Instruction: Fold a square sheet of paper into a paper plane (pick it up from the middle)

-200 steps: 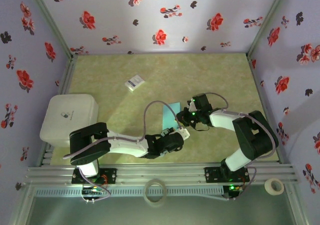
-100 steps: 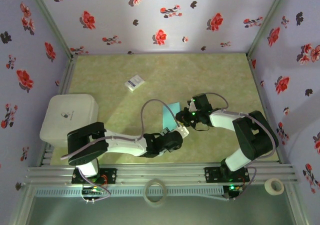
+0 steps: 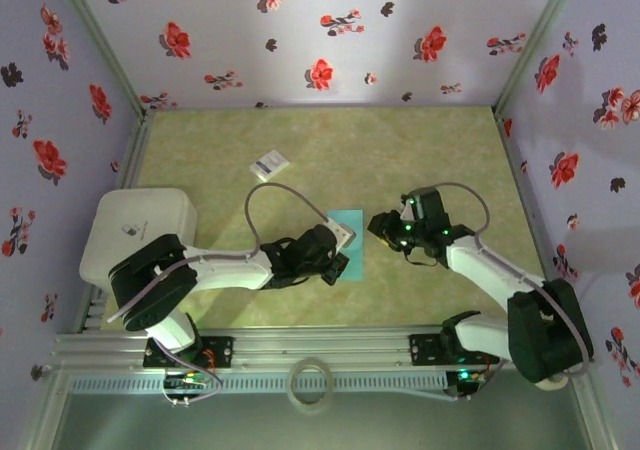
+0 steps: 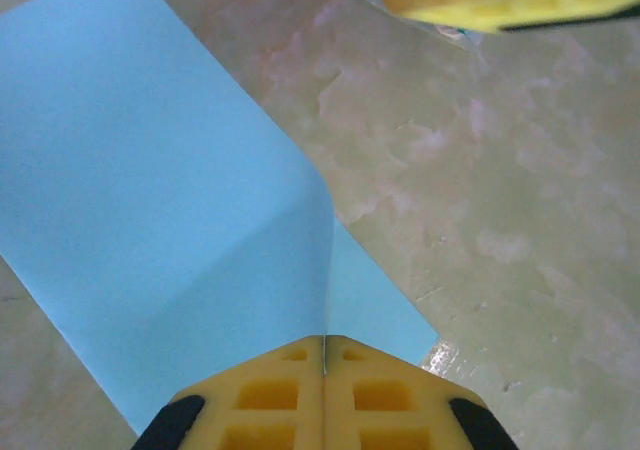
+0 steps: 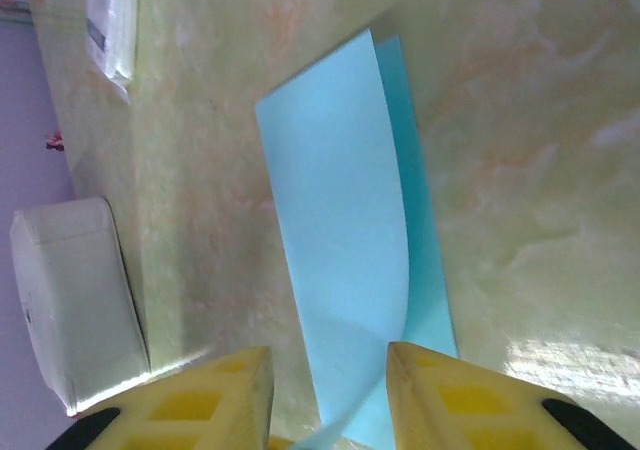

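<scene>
Teal paper: the square sheet (image 3: pixel 347 232) lies doubled over near the middle of the table (image 3: pixel 440 150). The fold is loose and the upper flap bows up, uncreased. At the sheet's 6 o'clock end the left gripper (image 4: pixel 323 360) has its jaws pressed together, pinching the paper. At 3 o'clock the right gripper (image 5: pixel 325 390) has its jaws spread and empty in the air beside the sheet. Neither pad touches it.

We judge the first half-fold is in hand. The lower layer peeks out past the flap along one long side, so we would square the edges before flattening the fold, with the pinch as anchor.

Room: open table from 12 to 3 o'clock. The white box (image 3: pixel 140 235) at 9 is well apart, and the small card (image 3: pixel 268 164) at 11 is apart. It is tighter toward 6, by the arm bases.
</scene>
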